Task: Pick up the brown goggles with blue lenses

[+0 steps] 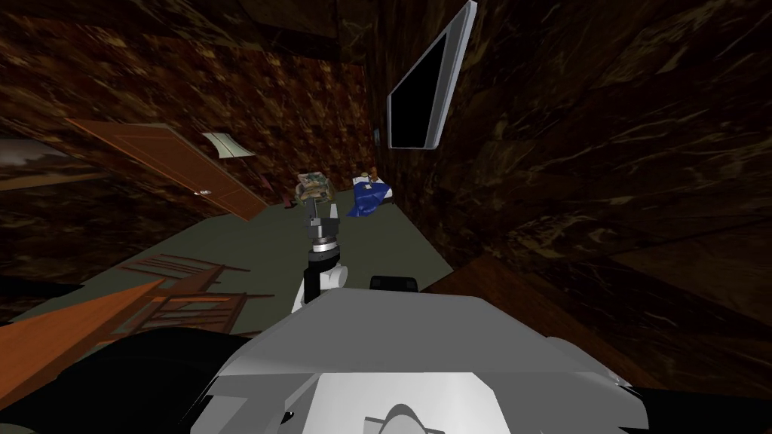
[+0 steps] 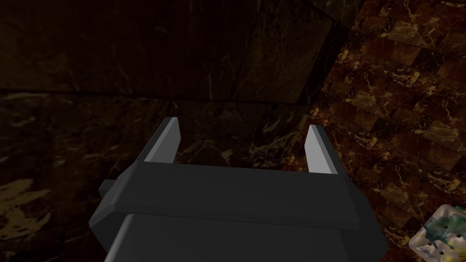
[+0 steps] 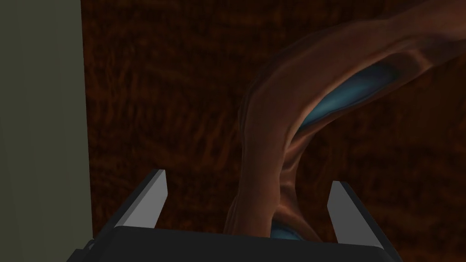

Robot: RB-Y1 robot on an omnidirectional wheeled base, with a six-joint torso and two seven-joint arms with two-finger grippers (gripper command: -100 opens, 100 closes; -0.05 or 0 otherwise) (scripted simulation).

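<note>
The brown goggles (image 3: pixel 268 136) with a blue lens (image 3: pixel 350 86) lie on a dark reddish wooden surface (image 3: pixel 159 91). Their curved frame runs down between the fingers of my right gripper (image 3: pixel 248 202). That gripper is open, and both fingers stand clear of the frame's sides. My left gripper (image 1: pixel 320 218) is stretched forward over the green floor, near a mottled patterned object (image 1: pixel 311 187). In its own wrist view the left gripper (image 2: pixel 241 145) is open with nothing between the fingers.
A blue cloth (image 1: pixel 369 197) lies by the far wall. A black screen (image 1: pixel 426 83) hangs on the dark marbled wall to the right. A brown door (image 1: pixel 173 169) is at the left, and wooden furniture (image 1: pixel 188 294) stands near my left side.
</note>
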